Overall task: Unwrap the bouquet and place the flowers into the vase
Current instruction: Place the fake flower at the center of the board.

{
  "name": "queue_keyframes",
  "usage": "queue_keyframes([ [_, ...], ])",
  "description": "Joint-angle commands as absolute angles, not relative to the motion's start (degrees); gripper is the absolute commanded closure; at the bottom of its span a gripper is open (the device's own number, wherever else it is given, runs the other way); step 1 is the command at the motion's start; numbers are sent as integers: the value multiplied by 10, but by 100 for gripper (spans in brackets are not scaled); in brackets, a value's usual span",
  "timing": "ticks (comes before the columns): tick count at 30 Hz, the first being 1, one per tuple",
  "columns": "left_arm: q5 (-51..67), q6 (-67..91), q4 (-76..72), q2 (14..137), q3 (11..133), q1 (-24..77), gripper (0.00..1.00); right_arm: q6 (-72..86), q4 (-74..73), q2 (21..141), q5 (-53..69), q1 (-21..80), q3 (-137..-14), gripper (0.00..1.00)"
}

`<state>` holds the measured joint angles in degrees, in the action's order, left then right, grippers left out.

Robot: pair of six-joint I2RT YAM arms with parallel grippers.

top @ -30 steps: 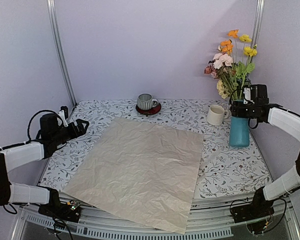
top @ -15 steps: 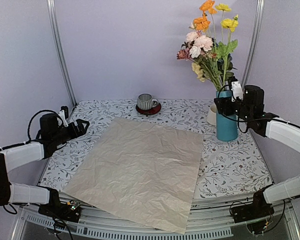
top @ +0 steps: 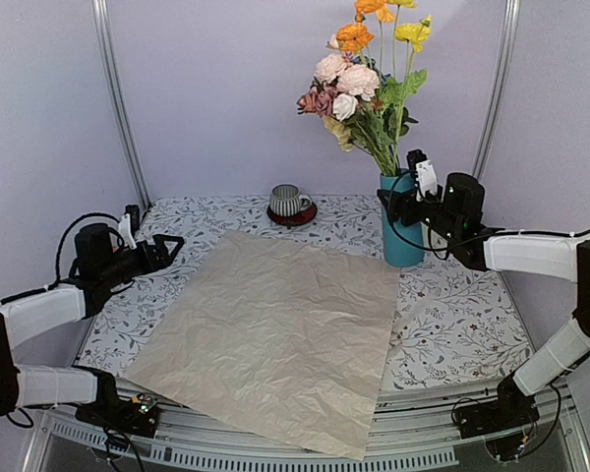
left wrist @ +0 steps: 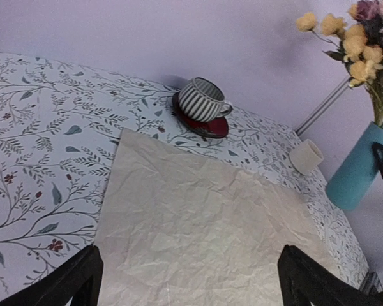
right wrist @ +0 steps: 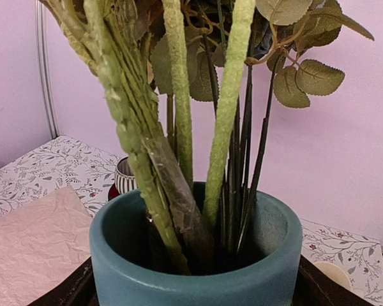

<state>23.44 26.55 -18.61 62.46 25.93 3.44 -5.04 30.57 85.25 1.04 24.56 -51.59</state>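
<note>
A tall teal-blue vase is held up above the back right of a desk covered in a leaf-patterned cloth. Its long axis runs close to vertical and its mouth points up. Its base hangs above the desk.

The flowers are in the vase, with their green stems packed together down through the mouth. The bunch fans upward and leans a little toward the left. Pink and cream blooms sit lowest, with orange and yellow ones highest, near the top edge of the overhead view.

The right hand reaches in from the right and grips the vase just below its rim. In the right wrist view one dark finger lies against each side of the vase wall.

The left hand hovers over the left edge of the desk, well apart from the vase. Its fingers are spread wide with nothing between them, and they point toward the middle of the desk.

A large sheet of crinkled pale peach paper lies flat across the centre of the desk, and its near corner hangs over the front edge.

At the back, a striped grey cup sits on a dark red saucer. In the left wrist view, a cream mug stands near the vase.
</note>
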Motion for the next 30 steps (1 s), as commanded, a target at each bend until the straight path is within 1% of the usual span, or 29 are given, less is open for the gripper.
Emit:
queue_keyframes([
  [1,279,271,-230,625,276,79,2,-39,518,860,36,264,-586,45],
  [6,290,264,-250,631,305,128,3,-42,560,889,71,287,-581,46],
  [11,300,246,-265,634,322,164,4,-43,580,913,78,332,-577,46],
  [18,326,244,-283,625,321,184,5,-49,617,938,62,409,-575,46],
  [25,359,244,-325,615,295,202,6,-61,708,984,32,481,-568,46],
  [30,367,240,-353,618,279,231,7,-51,735,1014,24,496,-567,46],
])
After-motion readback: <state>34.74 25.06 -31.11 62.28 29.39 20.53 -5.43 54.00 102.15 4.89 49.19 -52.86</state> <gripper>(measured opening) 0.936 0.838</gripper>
